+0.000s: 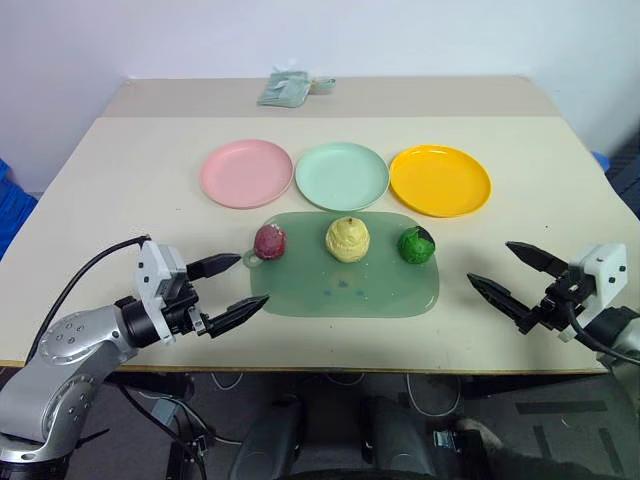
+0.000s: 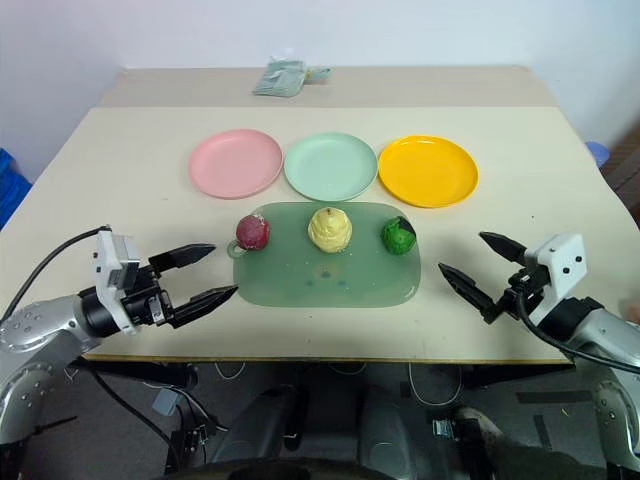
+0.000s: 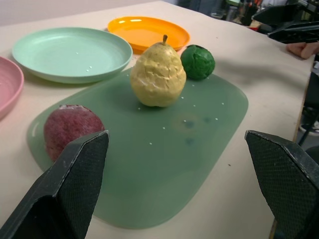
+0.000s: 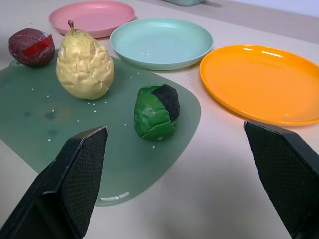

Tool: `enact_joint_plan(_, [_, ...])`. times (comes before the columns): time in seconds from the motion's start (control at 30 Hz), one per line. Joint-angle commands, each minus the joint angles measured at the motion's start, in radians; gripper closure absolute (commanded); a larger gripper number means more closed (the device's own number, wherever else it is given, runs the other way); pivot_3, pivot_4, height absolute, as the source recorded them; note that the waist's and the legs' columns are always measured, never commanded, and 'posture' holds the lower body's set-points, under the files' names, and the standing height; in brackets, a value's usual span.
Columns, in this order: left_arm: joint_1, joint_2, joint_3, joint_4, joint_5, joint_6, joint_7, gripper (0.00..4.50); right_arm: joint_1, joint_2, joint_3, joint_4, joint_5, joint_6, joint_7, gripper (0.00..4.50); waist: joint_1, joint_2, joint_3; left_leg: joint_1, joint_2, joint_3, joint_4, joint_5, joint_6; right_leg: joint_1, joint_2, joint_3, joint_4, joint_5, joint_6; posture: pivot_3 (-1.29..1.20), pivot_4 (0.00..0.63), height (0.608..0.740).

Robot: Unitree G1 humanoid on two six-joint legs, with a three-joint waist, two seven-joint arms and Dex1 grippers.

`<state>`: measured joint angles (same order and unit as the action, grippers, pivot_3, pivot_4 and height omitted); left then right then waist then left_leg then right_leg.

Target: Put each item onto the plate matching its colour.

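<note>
Maroon ball (image 1: 270, 241), yellow pear (image 1: 348, 239), green ball (image 1: 416, 245); both grippers' fingers (image 1: 227, 264) spread empty.

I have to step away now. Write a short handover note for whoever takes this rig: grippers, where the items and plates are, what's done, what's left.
Left gripper and right gripper: both open, holding nothing, hovering either side of the green mat.
On the mat, in a row: maroon ball, yellow pear, green ball.
Behind it: pink plate, mint green plate, orange-yellow plate, none holding anything.
Done: nothing placed.
Left: all three items to their matching plates.
</note>
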<state>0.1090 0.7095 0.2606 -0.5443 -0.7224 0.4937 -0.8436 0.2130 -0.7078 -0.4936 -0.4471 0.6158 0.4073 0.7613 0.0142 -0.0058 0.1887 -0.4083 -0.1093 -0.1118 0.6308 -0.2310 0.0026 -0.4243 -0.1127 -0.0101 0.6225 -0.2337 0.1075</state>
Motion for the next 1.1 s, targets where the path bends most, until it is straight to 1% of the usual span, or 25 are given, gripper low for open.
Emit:
enact_joint_plan(0.03, [-0.018,0.008,0.01,-0.035,0.001,-0.004,0.017,0.0,-0.028,-0.02,-0.02,-0.058,0.023,0.011,-0.014,0.02,0.0,0.0,0.0,0.0,0.0,0.0,0.0,0.0,0.0,0.0,0.0,0.0,0.0,0.0,0.0,0.0,0.15,0.74])
enact_joint_plan(0.2, [-0.05,-0.009,-0.002,-0.048,-0.019,0.007,0.044,0.0,-0.057,-0.018,-0.007,-0.09,0.026,0.046,-0.04,0.02,0.0,0.0,0.0,0.0,0.0,0.0,0.0,0.0,0.0,0.0,0.0,0.0,0.0,0.0,0.0,0.0,0.15,0.74])
enact_joint_plan(0.43, [-0.069,-0.008,-0.017,-0.041,0.002,-0.002,0.065,0.0,-0.096,-0.019,0.013,-0.103,0.022,0.069,-0.049,0.02,0.0,0.0,0.0,0.0,0.0,0.0,0.0,0.0,0.0,0.0,0.0,0.0,-0.001,0.0,0.0,0.0,0.15,0.74])
enact_joint_plan(0.6, [-0.116,-0.032,-0.027,-0.036,-0.015,0.018,0.109,0.0,-0.133,-0.012,0.045,-0.099,0.041,0.053,-0.02,0.02,0.0,0.0,0.0,0.0,0.0,0.0,0.0,0.0,0.001,0.0,0.0,0.0,-0.001,0.001,0.0,0.0,0.15,0.74])
enact_joint_plan(0.67, [-0.157,-0.043,-0.023,-0.024,-0.062,0.072,0.149,0.0,-0.15,-0.013,0.063,-0.099,0.049,0.043,0.003,0.02,0.001,0.0,0.0,0.0,0.0,0.0,0.0,0.0,0.001,0.0,0.001,0.0,-0.001,0.001,0.0,0.0,0.15,0.74])
enact_joint_plan(0.73, [-0.194,-0.055,-0.025,-0.016,-0.078,0.107,0.186,0.0,-0.171,-0.018,0.088,-0.095,0.048,0.03,0.033,0.02,0.001,-0.001,0.0,0.0,0.0,0.0,0.001,0.0,0.001,0.0,0.001,0.0,-0.001,0.001,0.0,0.0,0.15,0.74])
enact_joint_plan(0.87, [-0.286,-0.09,-0.029,-0.006,-0.123,0.235,0.352,0.0,-0.239,-0.018,0.147,-0.064,0.045,0.0,0.089,0.02,-0.001,-0.001,0.0,0.0,0.0,0.0,0.001,0.0,0.001,0.001,0.001,0.0,0.0,0.003,0.003,0.0,0.15,0.74])
enact_joint_plan(0.93, [-0.311,-0.1,-0.023,-0.008,-0.161,0.303,0.409,0.0,-0.26,-0.018,0.167,-0.047,0.048,-0.011,0.124,0.02,-0.001,-0.001,0.0,0.0,0.0,0.0,0.002,0.0,0.001,0.001,0.002,0.0,0.001,0.003,0.003,0.0,0.15,0.74])
enact_joint_plan(1.1, [-0.362,-0.093,-0.038,0.009,-0.179,0.397,0.47,0.0,-0.301,-0.033,0.213,-0.006,0.032,-0.05,0.219,0.02,0.0,-0.002,0.0,0.0,0.0,0.0,0.001,0.0,0.001,0.0,0.002,0.0,0.001,0.003,0.004,0.0,0.15,0.74])
